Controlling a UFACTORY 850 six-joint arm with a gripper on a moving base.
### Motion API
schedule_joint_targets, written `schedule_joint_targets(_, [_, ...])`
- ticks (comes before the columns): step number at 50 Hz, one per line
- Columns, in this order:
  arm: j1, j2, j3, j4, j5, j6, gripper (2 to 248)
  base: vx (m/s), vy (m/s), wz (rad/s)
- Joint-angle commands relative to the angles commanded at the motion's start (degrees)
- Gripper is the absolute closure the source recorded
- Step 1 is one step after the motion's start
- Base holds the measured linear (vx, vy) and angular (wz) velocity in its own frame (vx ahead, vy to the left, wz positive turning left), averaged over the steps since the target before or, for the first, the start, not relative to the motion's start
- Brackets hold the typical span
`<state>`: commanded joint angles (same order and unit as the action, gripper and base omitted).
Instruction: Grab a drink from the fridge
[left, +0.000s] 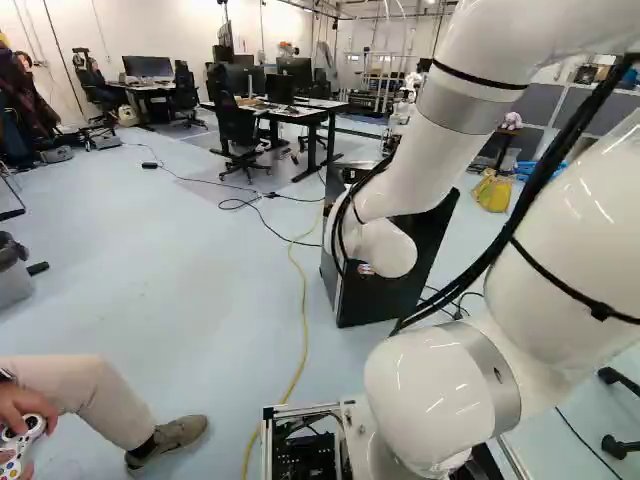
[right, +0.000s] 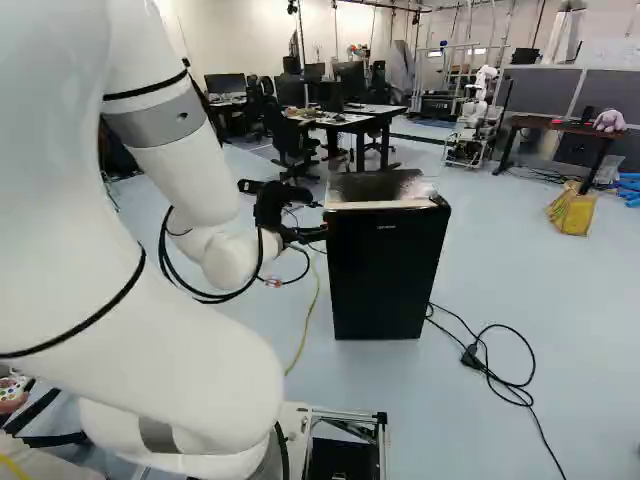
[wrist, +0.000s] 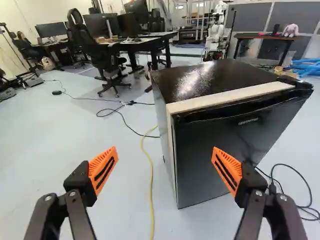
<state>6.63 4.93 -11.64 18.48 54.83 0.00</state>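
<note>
One fridge (wrist: 220, 160) (seemingly closed) ahead of gripper (right: 312, 222)

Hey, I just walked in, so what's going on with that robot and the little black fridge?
A white robot arm is reaching out to the black fridge, presumably to get a drink out. Its pincer is open beside the front edge at the fridge's left side, with nothing gripped. The fridge door looks closed, and no drink is in sight. I can't tell whether the pincer touches the fridge.
</note>
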Motion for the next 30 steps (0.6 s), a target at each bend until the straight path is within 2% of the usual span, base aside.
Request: schedule_joint_targets(30, [2.55,-8.72,-3.72,10.48,5.10,0.00,3,0.000,0.000,0.000])
